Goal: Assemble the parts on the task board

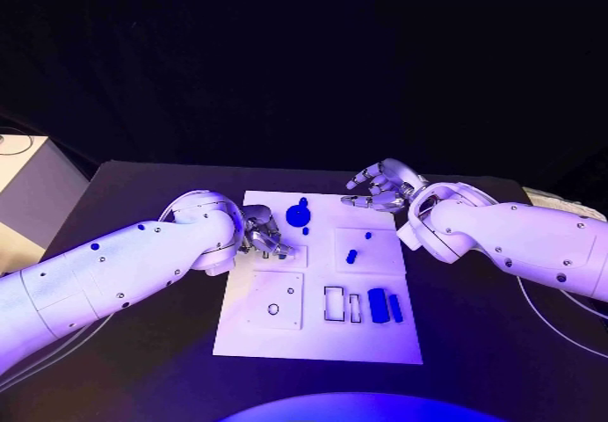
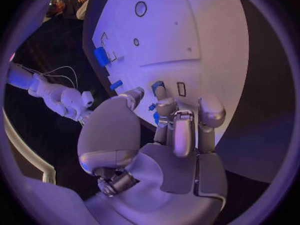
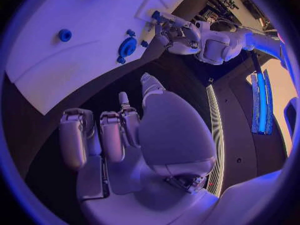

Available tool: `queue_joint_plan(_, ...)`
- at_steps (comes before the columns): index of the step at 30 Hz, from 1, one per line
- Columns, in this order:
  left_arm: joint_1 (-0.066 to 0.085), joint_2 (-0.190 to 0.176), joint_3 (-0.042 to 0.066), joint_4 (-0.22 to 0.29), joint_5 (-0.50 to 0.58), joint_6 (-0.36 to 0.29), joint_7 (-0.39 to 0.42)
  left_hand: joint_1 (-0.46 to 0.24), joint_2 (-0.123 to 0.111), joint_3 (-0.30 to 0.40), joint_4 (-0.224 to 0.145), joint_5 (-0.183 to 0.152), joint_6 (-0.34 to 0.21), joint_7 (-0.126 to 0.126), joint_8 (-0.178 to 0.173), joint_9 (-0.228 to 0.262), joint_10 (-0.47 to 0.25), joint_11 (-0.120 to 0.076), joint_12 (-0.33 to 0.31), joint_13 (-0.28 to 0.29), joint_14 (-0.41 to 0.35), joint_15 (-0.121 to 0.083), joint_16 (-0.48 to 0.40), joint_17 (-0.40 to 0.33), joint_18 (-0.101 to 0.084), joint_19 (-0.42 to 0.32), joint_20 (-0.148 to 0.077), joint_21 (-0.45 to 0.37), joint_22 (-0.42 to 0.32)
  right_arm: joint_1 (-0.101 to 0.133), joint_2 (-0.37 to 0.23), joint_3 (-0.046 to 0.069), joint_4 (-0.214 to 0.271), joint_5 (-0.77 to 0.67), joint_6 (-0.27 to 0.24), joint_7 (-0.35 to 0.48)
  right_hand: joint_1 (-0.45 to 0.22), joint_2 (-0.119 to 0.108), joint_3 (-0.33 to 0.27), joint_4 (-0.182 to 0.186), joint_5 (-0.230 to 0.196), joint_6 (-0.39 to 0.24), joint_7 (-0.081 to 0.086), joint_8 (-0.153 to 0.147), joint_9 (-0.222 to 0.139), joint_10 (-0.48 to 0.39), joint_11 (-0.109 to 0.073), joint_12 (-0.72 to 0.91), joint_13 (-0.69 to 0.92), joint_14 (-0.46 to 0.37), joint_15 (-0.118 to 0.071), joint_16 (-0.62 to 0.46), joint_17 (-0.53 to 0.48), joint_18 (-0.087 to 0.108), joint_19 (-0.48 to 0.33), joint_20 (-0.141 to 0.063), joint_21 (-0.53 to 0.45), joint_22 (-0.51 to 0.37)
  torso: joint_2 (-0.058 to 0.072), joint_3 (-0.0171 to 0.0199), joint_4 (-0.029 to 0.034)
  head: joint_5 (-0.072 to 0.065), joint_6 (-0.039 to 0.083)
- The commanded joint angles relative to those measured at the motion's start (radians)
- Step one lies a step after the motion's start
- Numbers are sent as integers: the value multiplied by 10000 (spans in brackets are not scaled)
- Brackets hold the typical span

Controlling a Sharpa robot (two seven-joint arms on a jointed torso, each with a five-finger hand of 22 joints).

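The left hand (image 1: 261,236) hovers over the task board's (image 1: 317,338) left side, fingers curled — whether it grips a part I cannot tell — blue parts (image 1: 352,257) lie mid-board, and the right hand (image 1: 380,187) hovers released over the bench (image 1: 140,185) beyond the board's far right corner.

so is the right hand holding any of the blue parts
No, in the right wrist view the right hand hangs over the dark table beside the task board, its fingers loosely curled around nothing.

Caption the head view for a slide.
Left hand works at the white task board among blue parts; right hand hovers open beyond it.
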State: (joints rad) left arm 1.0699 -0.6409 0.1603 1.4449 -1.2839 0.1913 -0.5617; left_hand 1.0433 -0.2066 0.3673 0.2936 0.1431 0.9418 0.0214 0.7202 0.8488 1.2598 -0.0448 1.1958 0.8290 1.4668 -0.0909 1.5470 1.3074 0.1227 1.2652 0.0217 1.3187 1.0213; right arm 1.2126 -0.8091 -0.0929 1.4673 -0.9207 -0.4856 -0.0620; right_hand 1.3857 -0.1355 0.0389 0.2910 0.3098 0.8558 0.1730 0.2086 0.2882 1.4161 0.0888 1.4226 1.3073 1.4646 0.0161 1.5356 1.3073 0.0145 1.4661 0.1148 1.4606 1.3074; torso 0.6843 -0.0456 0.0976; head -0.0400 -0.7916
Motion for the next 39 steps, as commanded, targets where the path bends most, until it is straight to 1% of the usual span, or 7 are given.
queue_joint_plan(1, -1, -20, 64, 78, -101, 123, -3, -40, 42, -68, -3, -61, 31, 49, -60, 10, 28, 58, 29, 12, 906, 1, 39, 2175, -141, 59, 8, -45, 17, -17, 0, 1, 10, -73, 21, 69, -109, -31, 40, -4, 38, 7, -17, 60, 15, -51, -17, -14, 1233, 870, -72, -25, 1942, 130, 601, -58, -20, 1880, 8, 4, -1, 0, 17)
queue_joint_plan(11, -17, -117, 428, 230, -60, 353, -36, -64, 91, -159, -3, -191, 35, 46, -66, 16, 30, 57, 34, 18, 905, -1, 37, 2172, -138, 53, 8, -50, 7, -36, -5, 1, -2, -61, 9, 69, -121, -29, 39, -3, 37, -1, -16, 57, 14, -57, -16, -20, 1227, 870, -72, -26, 1941, 133, 597, -58, -33, 1872, 5, 13, -8, -6, 89)
queue_joint_plan(17, -67, -365, 886, 326, 306, 552, -52, 26, 272, -265, -19, -269, -146, 110, -151, 23, -266, 109, -210, -392, 788, 39, -132, 1806, -66, -204, 34, -264, -388, -40, -33, 1, 9, -27, -34, 113, -135, -27, 38, 0, 36, -5, -15, 55, 13, -67, -15, -29, 1217, 865, -71, -36, 1924, 135, 595, -58, -38, 1868, 14, 16, -9, -21, 134)
queue_joint_plan(24, -61, -749, 1610, 134, 1090, 663, 39, 1097, 568, 21, -32, -152, -891, 462, -571, -82, -1648, 427, -1266, -2089, 294, 311, -774, 569, 168, -1060, 267, -1045, -1659, -42, -73, 1, 12, 313, -267, 200, -137, 22, 83, -15, 69, 11, -24, 75, 21, -588, -23, -530, 748, 811, -76, -143, 1740, 194, 497, -59, -287, 1705, -9, 27, 8, -27, 164)
queue_joint_plan(27, -21, -764, 1779, -151, 1172, 602, 98, 1133, 556, 23, -22, -149, -1185, 652, -941, -341, -2092, 592, -1665, -2660, 172, 444, -921, 306, 237, -1306, 361, -1310, -2059, -41, -78, 1, -8, 446, -392, 278, -105, 27, 151, -23, 95, -9, -35, 84, 24, -1002, -39, -973, 329, 701, -94, -362, 1396, 305, 305, -73, -769, 1390, -7, 26, 18, 12, 216)
queue_joint_plan(32, 59, -568, 1895, -829, 1052, 459, 218, 1224, 548, 8, -19, -149, -1653, 964, -1626, -944, -2126, 847, -1749, -2772, 169, 663, -921, 283, 246, -1280, 526, -1387, -2118, -40, -73, 1, -52, 642, -605, 422, -56, 16, 282, -23, 131, -60, -52, 94, 31, -1656, -62, -1775, -468, 583, -127, -640, 1018, 434, 79, -104, -1391, 988, 26, 2, -16, 89, 317)
queue_joint_plan(39, 223, -28, 1889, -1922, 540, 193, 412, 1206, 506, -39, -8, -164, -1676, 1000, -1709, -1056, -2111, 882, -1759, -2797, 202, 694, -880, 353, 232, -1214, 557, -1347, -2035, -37, -73, 1, -75, 764, -769, 532, -20, 6, 380, -28, 203, -95, -58, 99, 36, -1915, -78, -2156, -880, 556, -143, -740, 912, 470, 23, -122, -1602, 853, 37, 14, -20, 143, 383)
